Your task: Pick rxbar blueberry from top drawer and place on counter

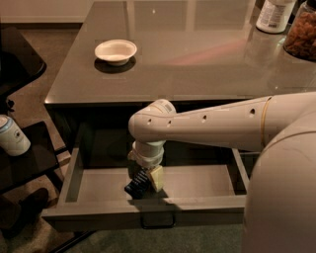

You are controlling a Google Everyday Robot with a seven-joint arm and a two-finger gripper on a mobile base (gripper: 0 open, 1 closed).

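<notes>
The top drawer (148, 210) is pulled open below the counter (197, 54); its interior is plain grey and it has a small bar handle on the front. My gripper (145, 180) points down inside the drawer, left of its middle, close to the floor. A small dark flat thing with pale marks, the rxbar blueberry (135, 187), is right at the gripper's tip on its left side, tilted. It is not held but resting on the drawer floor. My white arm (222, 123) reaches in from the right.
A white bowl (115, 51) stands on the counter at the far left. A white jar (274, 15) and a container of brown snacks (302, 30) stand at the counter's far right. Black glass shelves (24, 163) on the left hold a white can (12, 136).
</notes>
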